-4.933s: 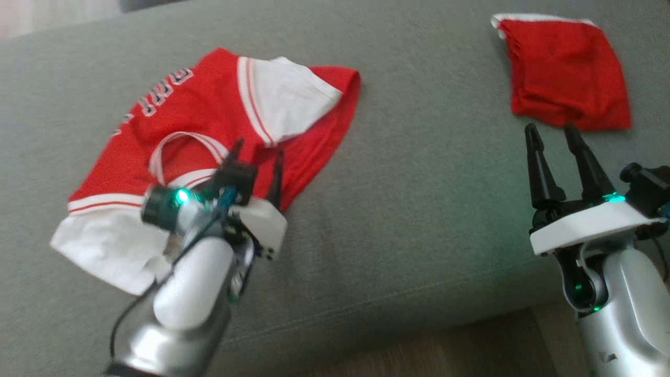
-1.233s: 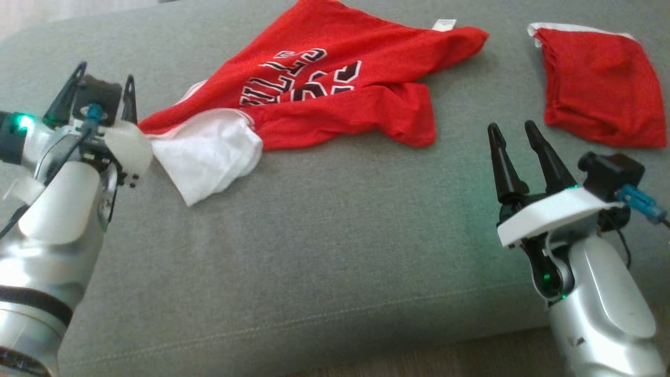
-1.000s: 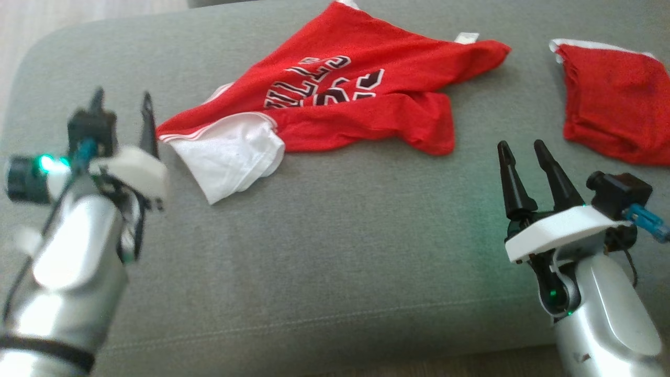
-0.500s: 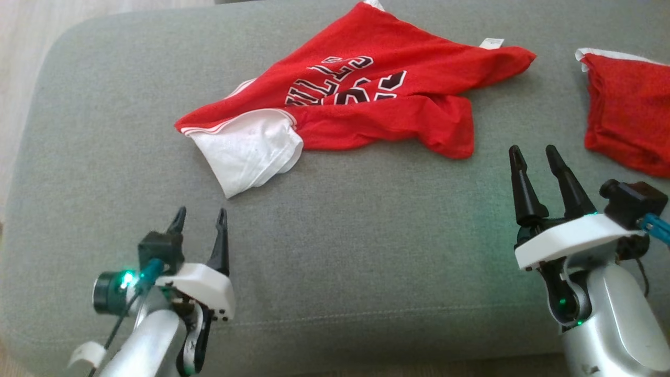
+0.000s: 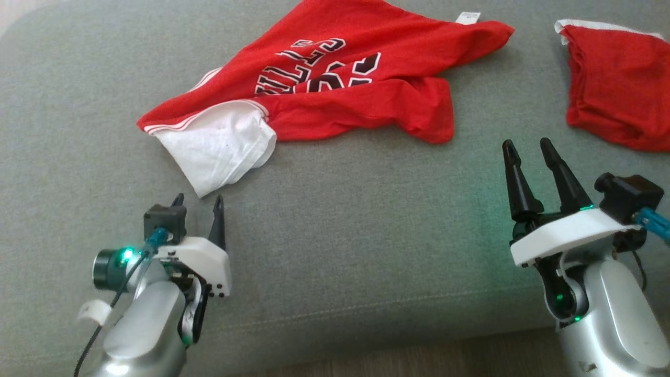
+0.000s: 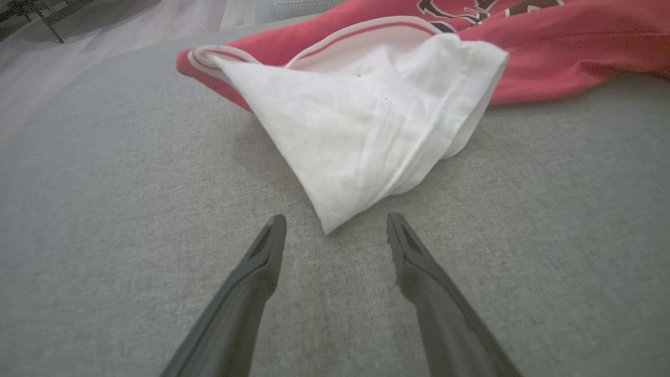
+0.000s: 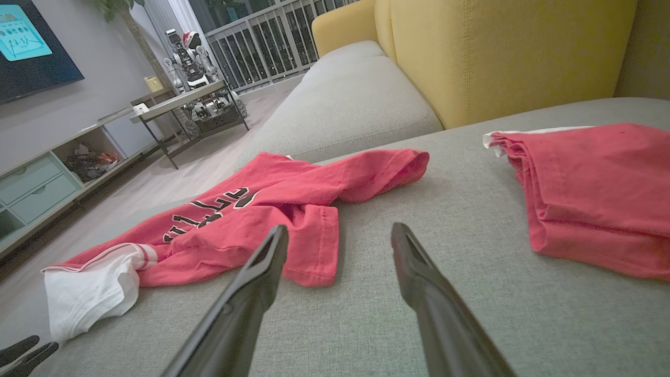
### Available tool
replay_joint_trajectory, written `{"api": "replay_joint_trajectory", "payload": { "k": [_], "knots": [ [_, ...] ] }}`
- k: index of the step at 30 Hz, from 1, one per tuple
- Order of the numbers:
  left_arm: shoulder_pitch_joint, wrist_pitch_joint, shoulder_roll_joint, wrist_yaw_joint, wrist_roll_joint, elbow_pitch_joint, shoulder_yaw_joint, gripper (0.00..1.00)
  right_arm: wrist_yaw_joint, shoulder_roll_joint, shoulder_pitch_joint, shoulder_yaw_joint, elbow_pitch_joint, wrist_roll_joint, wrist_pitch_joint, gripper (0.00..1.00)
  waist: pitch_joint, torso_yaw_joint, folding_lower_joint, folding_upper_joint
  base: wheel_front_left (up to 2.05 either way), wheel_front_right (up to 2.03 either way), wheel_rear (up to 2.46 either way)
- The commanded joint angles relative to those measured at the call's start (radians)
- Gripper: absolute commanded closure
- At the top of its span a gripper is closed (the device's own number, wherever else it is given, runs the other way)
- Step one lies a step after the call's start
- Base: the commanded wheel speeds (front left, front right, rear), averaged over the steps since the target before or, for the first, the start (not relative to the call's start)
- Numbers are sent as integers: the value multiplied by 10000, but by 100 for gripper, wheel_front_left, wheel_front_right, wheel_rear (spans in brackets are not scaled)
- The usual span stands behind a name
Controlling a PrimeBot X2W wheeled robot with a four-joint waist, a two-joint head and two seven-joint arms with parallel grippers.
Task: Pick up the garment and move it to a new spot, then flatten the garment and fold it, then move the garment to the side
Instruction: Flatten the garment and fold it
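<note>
Our left gripper [image 5: 198, 207] is wide open at the shirt's [image 5: 335, 99] white sleeve [image 5: 220, 146], ready to pinch it. Our right gripper [image 5: 526, 149] is open too.

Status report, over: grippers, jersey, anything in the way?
Left gripper open, empty, jaws just short of the white sleeve. Right gripper open, empty, above the cushion. Jersey crumpled, not yet flattened. Other red garment lies apart, not in the way.

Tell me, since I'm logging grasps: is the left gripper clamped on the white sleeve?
No. The left gripper is open, its fingers spread apart, with the tip of the white sleeve lying unpinched just beyond them.
</note>
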Motion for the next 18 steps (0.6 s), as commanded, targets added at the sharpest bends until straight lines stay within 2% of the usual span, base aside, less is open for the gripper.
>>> {"api": "replay_joint_trajectory", "payload": {
  "k": [1, 10, 11, 12, 13, 18],
  "knots": [
    [-550, -111, 146, -56, -100, -98, 353, 0, -2, -21, -449, 212, -386, 40, -38, 0, 66, -57, 0, 0, 0, 0, 0],
    [-1104, -191, -75, -408, -250, 770, 461, 0, -2, -81, -511, 168, -259, 97, -144, 0, 231, -121, 0, 0, 0, 0, 0],
    [-1141, -195, -101, -508, -280, 846, 457, 14, -2, -89, -516, 159, -245, 99, -155, 0, 234, -109, 0, 0, 0, 0, 0],
    [-1179, -201, -119, -601, -298, 898, 457, 81, -2, -96, -518, 149, -229, 100, -164, 0, 234, -94, 0, 0, 0, 0, 0],
    [-1220, -207, -128, -720, -291, 862, 448, 100, -2, -102, -522, 139, -213, 98, -167, 0, 236, -79, 0, 0, 0, 0, 0],
    [-1122, -221, -159, -742, -270, -120, 910, 100, -2, -131, -528, -67, -189, 95, -219, 0, 262, 146, 0, 0, 0, 0, 0]
  ]
}}
